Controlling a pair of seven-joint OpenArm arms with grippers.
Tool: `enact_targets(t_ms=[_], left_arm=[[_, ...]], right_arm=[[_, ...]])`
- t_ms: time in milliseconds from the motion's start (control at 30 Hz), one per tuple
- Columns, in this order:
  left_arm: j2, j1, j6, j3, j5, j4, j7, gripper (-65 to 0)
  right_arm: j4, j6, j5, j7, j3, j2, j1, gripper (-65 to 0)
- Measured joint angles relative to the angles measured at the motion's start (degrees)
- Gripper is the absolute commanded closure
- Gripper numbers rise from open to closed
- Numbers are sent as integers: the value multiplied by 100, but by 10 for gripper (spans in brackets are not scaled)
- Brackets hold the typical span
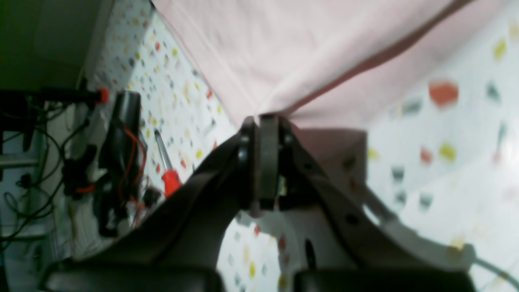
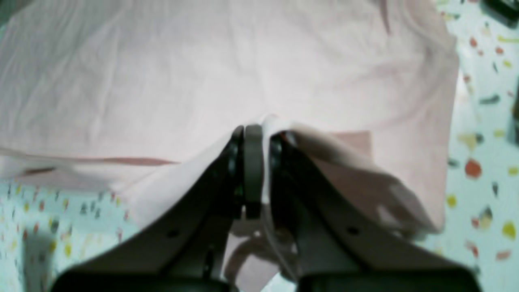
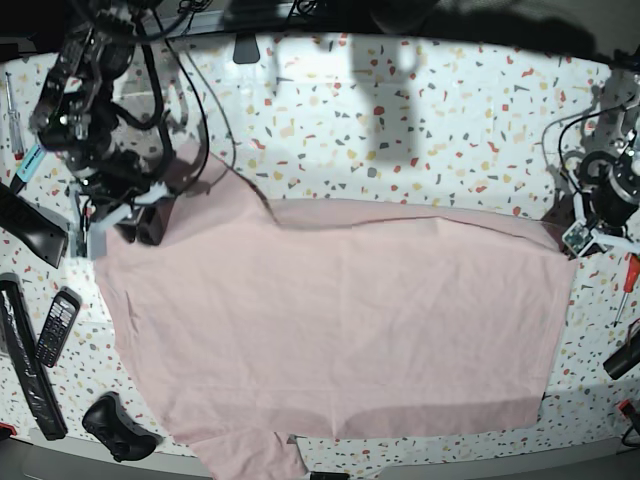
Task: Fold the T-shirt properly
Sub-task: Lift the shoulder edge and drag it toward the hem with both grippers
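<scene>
The pale pink T-shirt (image 3: 340, 320) is spread out with its far edge held up off the speckled table, plain side up, with no lettering showing. My right gripper (image 3: 128, 218) is at the shirt's far left corner, and in the right wrist view it (image 2: 259, 130) is shut on a bunched fold of the shirt (image 2: 202, 73). My left gripper (image 3: 580, 236) is at the shirt's far right corner, and in the left wrist view it (image 1: 263, 121) is shut on the shirt's edge (image 1: 284, 52), which stretches away from the jaws.
A red-handled screwdriver (image 3: 628, 283) (image 1: 170, 180) and a black object (image 3: 622, 356) lie right of the shirt. A phone (image 3: 57, 327), a long black bar (image 3: 25, 372) and a black controller (image 3: 115, 422) lie at the left front. Cables (image 3: 180, 90) run behind the right arm.
</scene>
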Motion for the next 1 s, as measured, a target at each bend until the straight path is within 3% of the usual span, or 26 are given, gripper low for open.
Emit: enact_targets(t_ms=[300,767,1000], left_arm=[[680,-688,-11,2,120,-918,0,0],[811,-1784,-28,0,-129,-2181,-262,0],[1178,-1873,-4,0,-98,-2623,-439,0]], right_arm=[[-1421,-4,13,2,2,33,1346,0],[-3056,9,-474,214,13,262,2463,0],[-3735,11,-774,546,13,260,2763,0]])
